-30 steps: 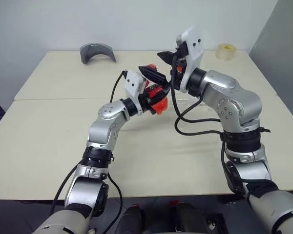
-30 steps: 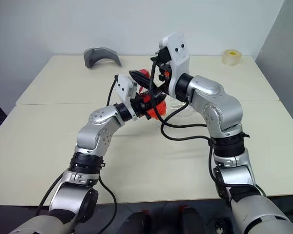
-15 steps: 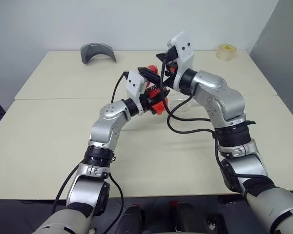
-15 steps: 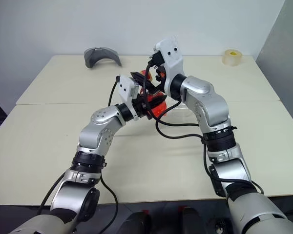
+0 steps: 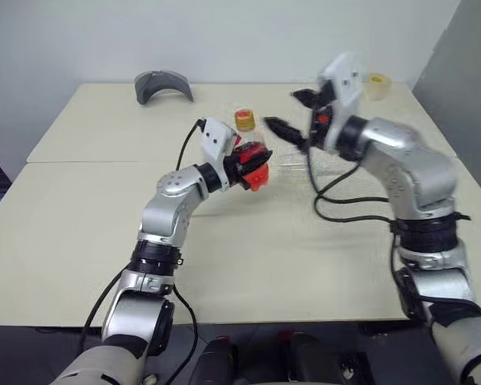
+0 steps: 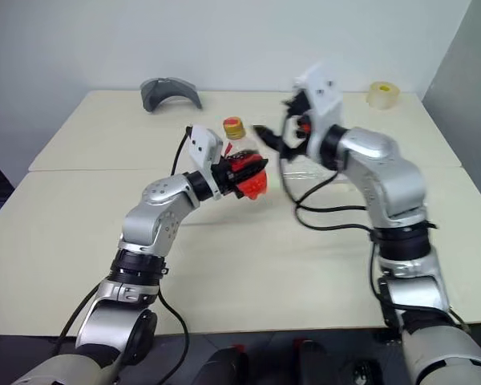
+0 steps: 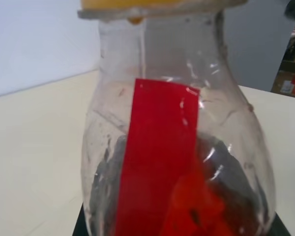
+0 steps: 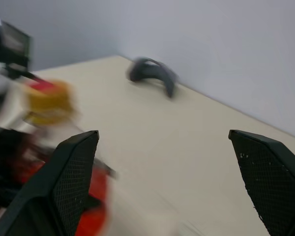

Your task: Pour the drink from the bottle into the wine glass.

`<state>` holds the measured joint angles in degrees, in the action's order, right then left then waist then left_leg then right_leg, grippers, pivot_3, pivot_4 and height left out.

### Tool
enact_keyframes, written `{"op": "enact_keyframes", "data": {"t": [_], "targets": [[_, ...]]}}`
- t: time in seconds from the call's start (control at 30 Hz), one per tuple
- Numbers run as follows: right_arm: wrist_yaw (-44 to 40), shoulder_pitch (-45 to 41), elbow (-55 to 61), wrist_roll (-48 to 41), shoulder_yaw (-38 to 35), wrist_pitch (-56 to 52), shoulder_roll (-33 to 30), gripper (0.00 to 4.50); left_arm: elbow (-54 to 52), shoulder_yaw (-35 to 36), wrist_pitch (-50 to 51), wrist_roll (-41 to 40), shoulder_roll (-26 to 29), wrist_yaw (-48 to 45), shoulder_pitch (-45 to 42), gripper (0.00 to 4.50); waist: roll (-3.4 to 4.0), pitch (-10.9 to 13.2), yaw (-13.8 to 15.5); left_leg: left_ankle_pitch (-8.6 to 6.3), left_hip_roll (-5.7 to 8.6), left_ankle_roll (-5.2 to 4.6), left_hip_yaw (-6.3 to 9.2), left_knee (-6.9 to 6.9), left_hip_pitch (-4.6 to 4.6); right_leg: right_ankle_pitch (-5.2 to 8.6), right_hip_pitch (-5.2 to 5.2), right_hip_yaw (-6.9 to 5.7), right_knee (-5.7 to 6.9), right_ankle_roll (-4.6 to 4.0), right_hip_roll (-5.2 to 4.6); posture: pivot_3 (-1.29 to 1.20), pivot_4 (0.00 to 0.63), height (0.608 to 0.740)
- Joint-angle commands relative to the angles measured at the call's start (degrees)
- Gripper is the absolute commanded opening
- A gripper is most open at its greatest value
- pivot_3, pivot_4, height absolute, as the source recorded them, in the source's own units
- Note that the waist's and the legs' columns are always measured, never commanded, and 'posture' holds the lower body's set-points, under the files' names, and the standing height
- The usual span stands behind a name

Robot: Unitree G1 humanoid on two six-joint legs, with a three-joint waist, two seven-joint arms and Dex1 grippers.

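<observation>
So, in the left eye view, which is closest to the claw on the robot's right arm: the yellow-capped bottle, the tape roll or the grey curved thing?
From the right gripper:
1. The bottle, just beside it, held by the left gripper.
2. The tape roll, at the table's far right corner.
3. The grey curved piece, at the far left edge.

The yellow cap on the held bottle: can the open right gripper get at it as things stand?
Probably yes. The yellow cap stands exposed above the left gripper, and the right gripper, open, sits beside it with nothing between.

Head stereo pair; two wrist close-ups
</observation>
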<state>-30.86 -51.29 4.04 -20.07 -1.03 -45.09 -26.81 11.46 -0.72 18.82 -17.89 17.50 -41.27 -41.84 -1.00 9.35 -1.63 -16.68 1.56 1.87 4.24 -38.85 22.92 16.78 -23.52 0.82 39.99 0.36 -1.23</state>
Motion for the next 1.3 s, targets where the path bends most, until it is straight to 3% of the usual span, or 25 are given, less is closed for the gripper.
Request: {"op": "enact_keyframes", "data": {"t": [0.03,0.37,0.8,1.1,1.3], "targets": [[-0.59,-0.05,3.48,-1.00,-0.95,-0.83,-1.05,4.50,-3.39,0.59,-0.52,-1.30,-0.45,-0.42,-1.39,1.26,0.00,0.00,-0.25,0.00,-0.01,-0.01,0.00,0.01,-0.02,0.00,0.00,0.00,0.01,0.00,0.01,0.00,0.150,0.740],[-3.43,-2.00,6.24,-6.77,1.88,-2.15,5.34,4.50,-1.20,0.35,-1.61,-0.49,-1.46,-1.06,-3.36,1.26,0.00,0.00,-0.19,-0.08,-0.04,-0.14,0.00,0.00,-0.01,0.00,0.00,-0.01,0.02,0.00,0.04,0.00,0.150,0.740],[-1.58,-8.54,-5.22,-2.11,4.54,5.87,12.82,4.50,-1.59,0.16,-1.68,-0.44,-1.63,-1.46,-3.11,1.26,0.00,0.00,-0.22,0.01,-0.03,0.01,0.01,-0.01,-0.02,0.00,-0.01,-0.01,0.01,0.00,0.03,0.00,0.150,0.740],[-0.43,-8.74,-6.78,0.02,4.17,7.36,13.88,4.50,-2.10,-0.07,-1.42,-0.55,-1.89,-1.48,-2.92,1.26,0.00,0.00,-0.22,0.01,-0.03,0.01,0.01,0.00,-0.02,0.00,-0.02,-0.01,0.02,0.00,0.03,0.00,0.150,0.740],[-1.03,-6.00,-3.30,-0.52,2.22,4.66,9.84,4.50,-2.00,-0.16,-1.60,-0.53,-2.03,-1.59,-2.86,1.26,0.00,0.00,-0.21,0.01,-0.02,0.01,0.01,0.00,-0.01,0.00,-0.01,-0.01,0.01,0.00,0.03,0.00,0.150,0.740]]}}
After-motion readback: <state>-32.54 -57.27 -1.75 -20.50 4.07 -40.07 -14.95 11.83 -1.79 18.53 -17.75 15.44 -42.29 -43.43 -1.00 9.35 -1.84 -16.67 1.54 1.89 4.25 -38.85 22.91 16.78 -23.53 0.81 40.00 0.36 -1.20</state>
